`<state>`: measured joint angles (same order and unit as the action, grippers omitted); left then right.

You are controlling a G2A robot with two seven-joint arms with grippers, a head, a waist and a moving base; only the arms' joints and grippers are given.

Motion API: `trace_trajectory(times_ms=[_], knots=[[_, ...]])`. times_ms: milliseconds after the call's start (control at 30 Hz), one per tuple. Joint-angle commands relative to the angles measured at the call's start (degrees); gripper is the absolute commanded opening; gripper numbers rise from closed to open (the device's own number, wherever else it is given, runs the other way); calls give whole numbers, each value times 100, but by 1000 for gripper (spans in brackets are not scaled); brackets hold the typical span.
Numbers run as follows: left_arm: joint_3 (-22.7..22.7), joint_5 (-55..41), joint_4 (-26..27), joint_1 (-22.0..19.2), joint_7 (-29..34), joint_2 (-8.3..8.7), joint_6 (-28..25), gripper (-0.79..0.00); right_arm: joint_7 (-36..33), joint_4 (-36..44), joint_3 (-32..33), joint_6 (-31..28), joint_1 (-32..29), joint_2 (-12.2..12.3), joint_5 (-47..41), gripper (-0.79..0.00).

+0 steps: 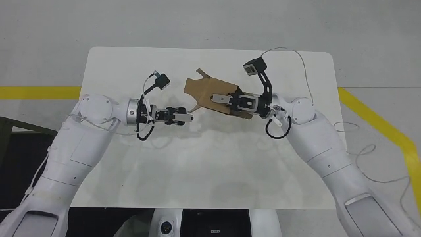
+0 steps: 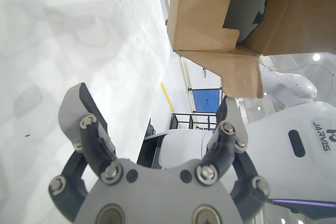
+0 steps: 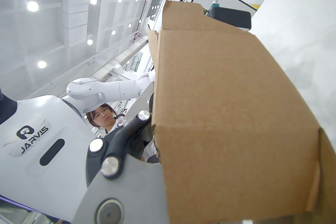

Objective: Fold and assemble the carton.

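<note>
Holding the carton [image 1: 202, 88] above the table [image 1: 197, 171], clamped in my right gripper [image 1: 223, 99]; left gripper [image 2: 155, 96], jaws apart, sits just beside its flap [image 2: 241, 78] (probably touching one finger); long axis runs arm to arm.

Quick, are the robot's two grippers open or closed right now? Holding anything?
Left gripper: open, holding nothing.
Right gripper: shut on the carton.
</note>
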<state>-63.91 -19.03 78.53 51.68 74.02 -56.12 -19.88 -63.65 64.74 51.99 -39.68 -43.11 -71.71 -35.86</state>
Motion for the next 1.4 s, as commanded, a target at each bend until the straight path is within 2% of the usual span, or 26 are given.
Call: trace_trajectory(times_ms=[0,300,900,1367], knots=[[-14,-23,-23,-1,-9,3,5,0,-18,-26,-18,36,24,-9,80,-785],[-36,-64,-95,-27,-63,8,19,0,-446,-19,-218,351,113,-71,170,-785],[76,-86,-12,-28,27,-1,29,0,-507,-20,-382,412,208,-169,182,-785],[-221,-175,-320,-55,-242,49,12,0,-806,-48,-198,711,72,-58,275,-785]])
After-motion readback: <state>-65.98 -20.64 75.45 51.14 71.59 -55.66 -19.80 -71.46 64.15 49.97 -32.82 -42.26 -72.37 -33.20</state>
